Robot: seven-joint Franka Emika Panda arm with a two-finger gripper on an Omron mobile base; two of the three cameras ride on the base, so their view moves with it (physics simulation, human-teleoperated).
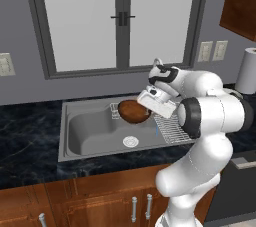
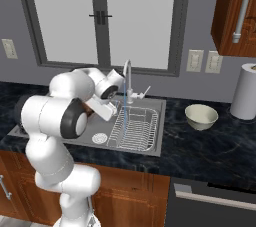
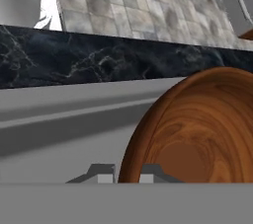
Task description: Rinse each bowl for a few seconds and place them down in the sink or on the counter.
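Observation:
My gripper is shut on the rim of the glossy reddish-brown wooden bowl and holds it tilted on its side above the sink. In the hand view the bowl looms at the right, its edge pinched between my fingertips. The curved chrome faucet sends a thin blue stream down toward the wire rack. The pale cream bowl stands upright on the black counter, right of the sink.
A white paper-towel roll stands on the counter at the far right, below a wooden wall cabinet. The round drain lies in the basin floor beneath the held bowl. A window fills the wall behind the sink.

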